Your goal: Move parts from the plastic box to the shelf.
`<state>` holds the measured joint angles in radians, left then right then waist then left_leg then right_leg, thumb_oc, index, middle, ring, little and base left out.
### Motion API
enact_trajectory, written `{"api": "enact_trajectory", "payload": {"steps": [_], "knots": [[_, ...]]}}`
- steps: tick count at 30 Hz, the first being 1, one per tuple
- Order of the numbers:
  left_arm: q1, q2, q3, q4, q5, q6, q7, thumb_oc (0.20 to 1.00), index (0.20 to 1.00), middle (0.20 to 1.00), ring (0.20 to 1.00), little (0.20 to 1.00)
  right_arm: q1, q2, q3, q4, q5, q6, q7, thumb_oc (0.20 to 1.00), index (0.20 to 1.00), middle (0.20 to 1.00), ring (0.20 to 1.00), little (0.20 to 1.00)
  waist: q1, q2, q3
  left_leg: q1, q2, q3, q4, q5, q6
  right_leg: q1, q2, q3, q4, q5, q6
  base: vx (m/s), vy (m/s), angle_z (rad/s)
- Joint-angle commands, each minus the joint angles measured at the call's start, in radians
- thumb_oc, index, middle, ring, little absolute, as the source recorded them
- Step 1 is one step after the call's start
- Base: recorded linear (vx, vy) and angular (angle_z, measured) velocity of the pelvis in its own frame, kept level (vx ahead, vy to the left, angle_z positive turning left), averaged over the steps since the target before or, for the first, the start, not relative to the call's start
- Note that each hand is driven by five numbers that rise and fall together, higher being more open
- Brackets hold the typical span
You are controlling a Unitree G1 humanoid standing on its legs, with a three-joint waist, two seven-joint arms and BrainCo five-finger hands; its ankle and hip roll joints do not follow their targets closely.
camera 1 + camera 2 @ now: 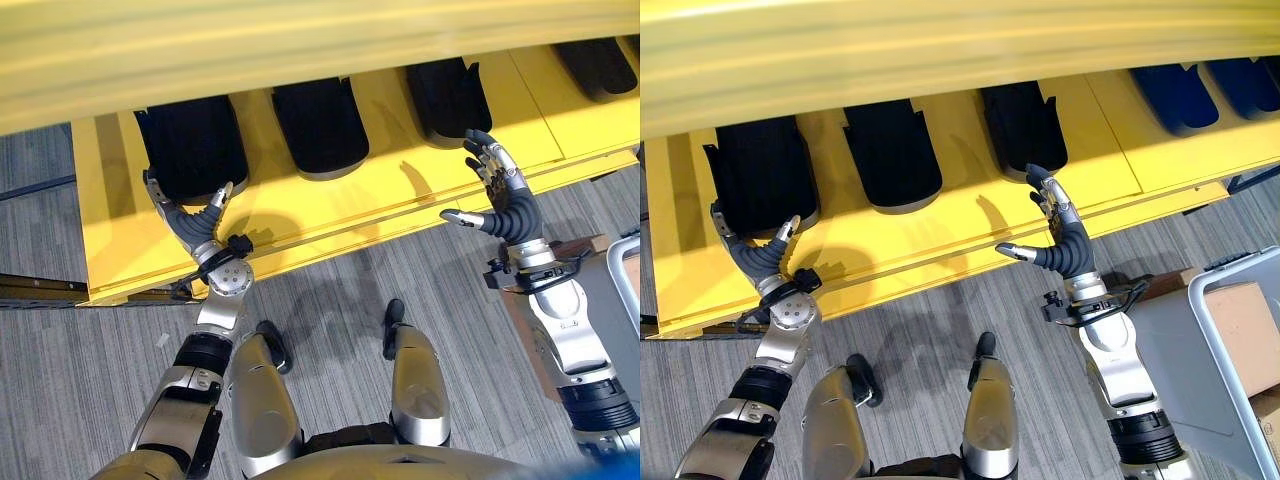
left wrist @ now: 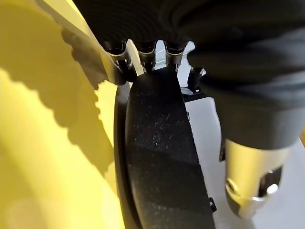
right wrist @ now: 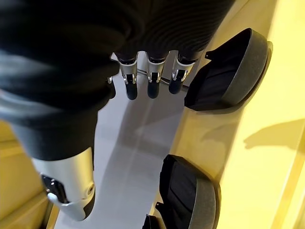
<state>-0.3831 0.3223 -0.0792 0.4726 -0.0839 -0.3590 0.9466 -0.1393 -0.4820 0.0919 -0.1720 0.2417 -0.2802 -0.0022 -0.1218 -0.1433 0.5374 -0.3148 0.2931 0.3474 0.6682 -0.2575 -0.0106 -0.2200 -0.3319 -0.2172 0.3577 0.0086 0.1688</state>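
Black moulded parts lie in a row on the yellow shelf point(image 1: 400, 190). My left hand point(image 1: 190, 222) is at the front end of the leftmost part point(image 1: 190, 145). Its fingers point(image 2: 147, 55) touch that part's rim point(image 2: 159, 157), while the thumb point(image 2: 248, 186) stands away from it. The part rests on the shelf. My right hand point(image 1: 505, 205) hovers open over the shelf's front edge, just in front of the third part point(image 1: 447, 98), with nothing in it. The grey plastic box point(image 1: 1237, 268) stands on the floor at my right.
A second black part point(image 1: 320, 125) lies between the two hands. Blue parts point(image 1: 1175, 95) sit further right on the shelf. An upper yellow shelf board point(image 1: 300, 40) overhangs the row. A cardboard piece point(image 1: 1240, 335) lies in the plastic box.
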Motion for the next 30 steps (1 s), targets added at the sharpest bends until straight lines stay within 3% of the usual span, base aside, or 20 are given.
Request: {"api": "enact_trajectory", "payload": {"steps": [1, 4, 11, 18, 22, 26, 29, 30], "knots": [[-0.013, -0.035, -0.031, -0.047, 0.042, -0.012, 0.052, 1.000, 1.000, 1.000, 1.000, 1.000, -0.010, -0.025, 0.000, -0.040, 0.005, -0.072, 0.001, 1.000, 1.000, 1.000, 1.000, 1.000, -0.008, 0.002, -0.018, 0.176, -0.013, 0.088, -0.105, -0.053, 0.031, -0.086, -0.014, -0.076, 0.076, 0.033, 0.017, 0.00, 0.000, 0.00], [-0.013, -0.029, 0.012, -0.028, 0.068, -0.005, 0.199, 1.000, 1.000, 1.000, 1.000, 1.000, -0.004, -0.026, 0.006, -0.041, 0.002, -0.071, -0.004, 1.000, 1.000, 1.000, 1.000, 1.000, -0.004, 0.005, -0.018, 0.175, -0.015, 0.082, -0.106, -0.050, 0.029, -0.086, -0.017, -0.076, 0.079, 0.029, 0.017, 0.00, 0.000, 0.00], [-0.033, 0.008, 0.105, 0.011, 0.083, -0.009, 0.301, 1.000, 1.000, 1.000, 1.000, 1.000, -0.005, -0.029, 0.009, -0.044, -0.002, -0.064, -0.006, 1.000, 1.000, 1.000, 1.000, 1.000, 0.000, 0.014, -0.018, 0.172, -0.018, 0.073, -0.105, -0.046, 0.025, -0.092, -0.026, -0.074, 0.090, 0.027, 0.017, 0.00, 0.000, 0.00], [-0.033, 0.059, 0.173, 0.015, 0.105, 0.002, 0.328, 1.000, 1.000, 1.000, 1.000, 1.000, -0.002, -0.034, 0.009, -0.058, -0.009, -0.052, -0.009, 1.000, 1.000, 1.000, 1.000, 1.000, 0.003, 0.032, -0.020, 0.184, -0.033, 0.071, -0.125, -0.041, 0.027, -0.091, -0.035, -0.071, 0.094, 0.023, 0.015, 0.01, 0.006, 0.02], [-0.006, 0.080, 0.190, -0.015, 0.116, -0.015, 0.292, 1.000, 1.000, 1.000, 1.000, 1.000, 0.004, -0.033, 0.007, -0.067, -0.013, -0.047, -0.005, 1.000, 1.000, 1.000, 1.000, 1.000, 0.007, 0.043, -0.025, 0.195, -0.043, 0.072, -0.145, -0.036, 0.028, -0.084, -0.039, -0.072, 0.089, 0.020, 0.014, 0.01, 0.002, 0.01], [0.056, 0.090, 0.172, -0.106, 0.153, -0.044, 0.181, 1.000, 1.000, 1.000, 1.000, 1.000, 0.021, -0.035, 0.001, -0.077, -0.019, -0.056, 0.003, 1.000, 1.000, 1.000, 1.000, 1.000, 0.018, 0.054, -0.032, 0.209, -0.054, 0.070, -0.172, -0.028, 0.030, -0.067, -0.041, -0.079, 0.069, 0.012, 0.012, 0.04, -0.029, 0.01], [0.129, 0.069, 0.165, -0.191, 0.044, -0.063, 0.095, 1.000, 1.000, 1.000, 1.000, 1.000, 0.034, -0.031, -0.013, -0.081, -0.022, -0.058, 0.014, 1.000, 1.000, 1.000, 1.000, 1.000, 0.030, 0.061, -0.040, 0.221, -0.059, 0.066, -0.193, -0.021, 0.029, -0.046, -0.042, -0.089, 0.052, 0.000, 0.011, 0.06, -0.050, 0.05], [0.174, 0.056, 0.174, -0.235, -0.003, -0.087, 0.026, 1.000, 1.000, 1.000, 1.000, 1.000, 0.034, -0.029, -0.018, -0.082, -0.049, -0.059, 0.006, 1.000, 1.000, 1.000, 1.000, 1.000, 0.042, 0.068, -0.043, 0.229, -0.062, 0.064, -0.209, -0.015, 0.025, -0.030, -0.041, -0.097, 0.037, -0.014, 0.008, 0.06, -0.065, 0.00]]}}
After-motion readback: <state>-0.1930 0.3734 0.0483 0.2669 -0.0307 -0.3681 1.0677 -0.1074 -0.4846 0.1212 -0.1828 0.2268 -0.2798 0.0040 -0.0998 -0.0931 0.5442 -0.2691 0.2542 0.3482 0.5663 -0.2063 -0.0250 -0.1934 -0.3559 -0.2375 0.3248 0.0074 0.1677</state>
